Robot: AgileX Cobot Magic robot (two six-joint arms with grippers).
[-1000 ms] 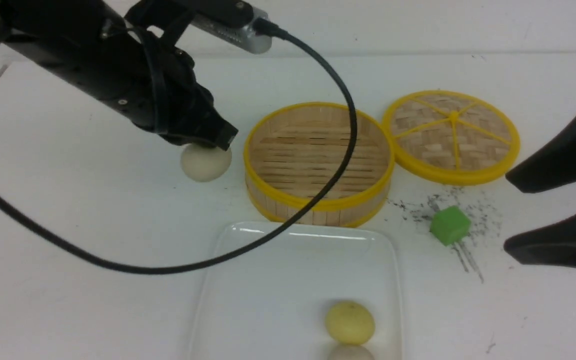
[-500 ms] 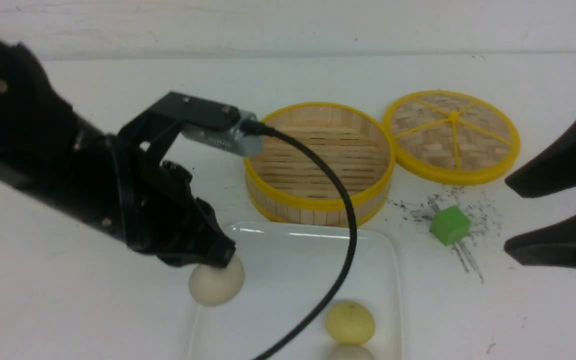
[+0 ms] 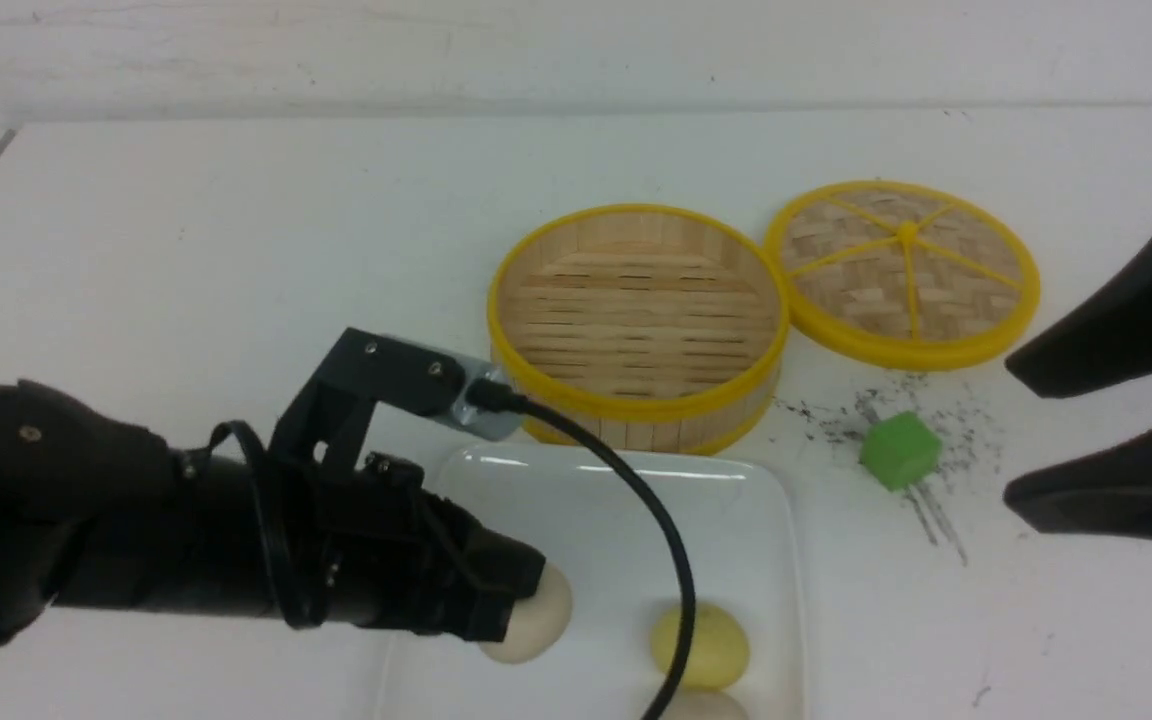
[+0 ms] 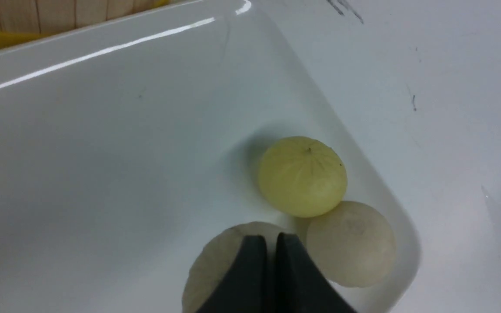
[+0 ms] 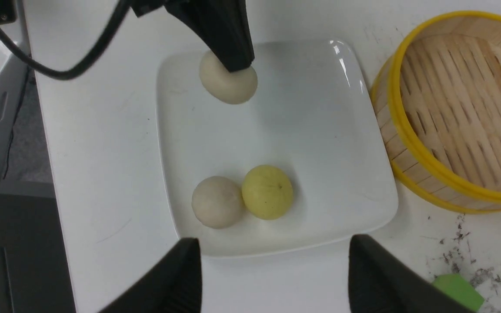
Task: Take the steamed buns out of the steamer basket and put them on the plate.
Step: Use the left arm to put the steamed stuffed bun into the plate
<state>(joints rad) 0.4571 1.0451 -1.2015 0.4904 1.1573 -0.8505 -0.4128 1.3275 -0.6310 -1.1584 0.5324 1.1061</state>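
My left gripper (image 3: pixel 521 592) is shut on an off-white steamed bun (image 3: pixel 541 622), pinching its top over the left part of the white plate (image 3: pixel 616 465). Whether that bun rests on the plate I cannot tell. In the left wrist view the nearly closed gripper (image 4: pixel 265 238) sits on this bun (image 4: pixel 211 269). A pale yellow bun (image 3: pixel 714 648) and another off-white bun (image 5: pixel 217 202) lie touching near the plate's front right corner. The steamer basket (image 3: pixel 636 405) behind the plate holds no buns. My right gripper (image 3: pixel 1011 425) hangs open at the right, holding nothing.
The woven lid with yellow spokes (image 3: pixel 901 270) lies flat to the right of the basket. A green cube (image 3: pixel 899 450) sits on dark scuff marks in front of the lid. The left wrist camera's black cable (image 3: pixel 636 490) arcs over the plate.
My left arm carried the off-white bun from beside the basket toward me and rightward, over the plate. The right gripper stayed put.
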